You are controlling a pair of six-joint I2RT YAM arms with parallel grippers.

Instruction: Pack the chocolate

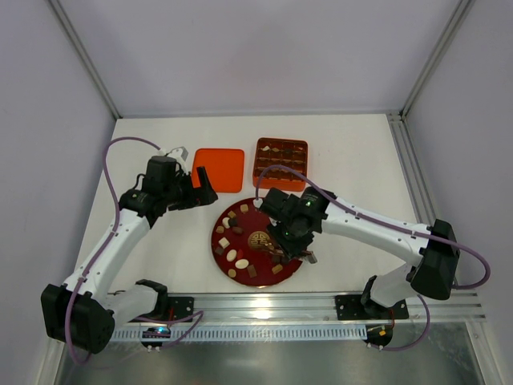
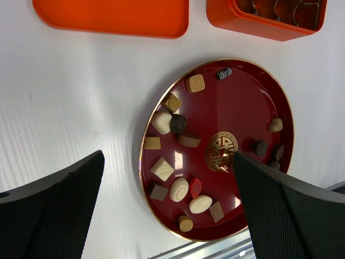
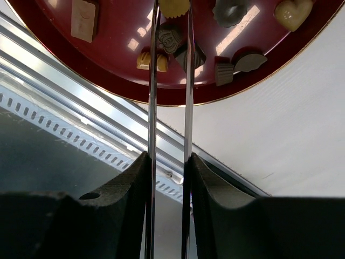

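Observation:
Several chocolates (image 1: 232,254), dark brown, tan and cream-white, lie spread on a dark red round plate (image 1: 218,241) with a gold emblem. My right gripper (image 1: 293,250) hangs over the plate's near right part, shut on thin metal tongs (image 3: 152,81). The blades straddle a dark brown chocolate (image 3: 170,38) near the plate's rim (image 3: 178,100); their tips are out of view. My left gripper (image 1: 200,188) is open and empty, up left of the plate. In the left wrist view its fingers (image 2: 59,205) frame the plate (image 2: 242,102) and the chocolates (image 2: 179,189).
An orange gridded tray (image 1: 258,160) with some chocolates in its cells stands behind the plate, also in the left wrist view (image 2: 259,24). Its flat orange lid (image 1: 218,168) lies to its left. The aluminium rail (image 1: 321,301) runs just in front of the plate.

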